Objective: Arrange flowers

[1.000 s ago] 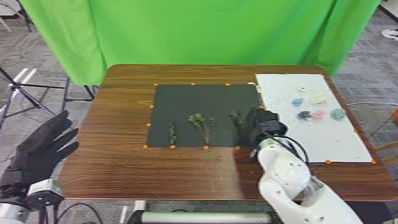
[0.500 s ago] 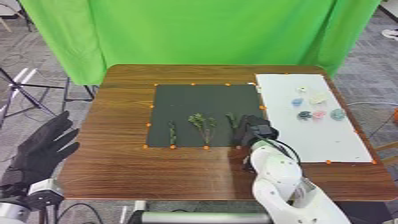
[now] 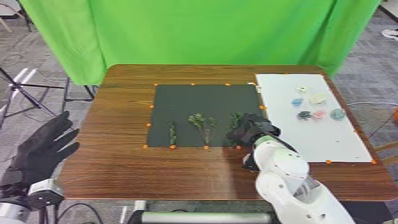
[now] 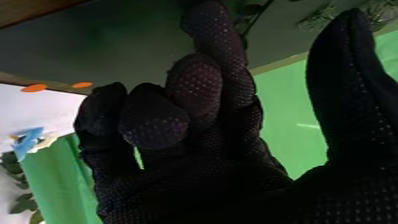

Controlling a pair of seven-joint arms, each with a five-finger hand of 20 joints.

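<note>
Green sprig (image 3: 235, 119), partly hidden by right hand (image 3: 254, 128)

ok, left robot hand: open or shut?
Open. In the head view, the left robot hand has its fingers straight and slightly spread, beside the brown table.

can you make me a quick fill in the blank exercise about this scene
The flowers lie on the ____ sheet.
The mat is to the ____ of that sheet.
The hand close to the sprigs is the robot's ____ one.
The curtain behind the table is ____.

Missing words, in order: white; left; right; green
</note>
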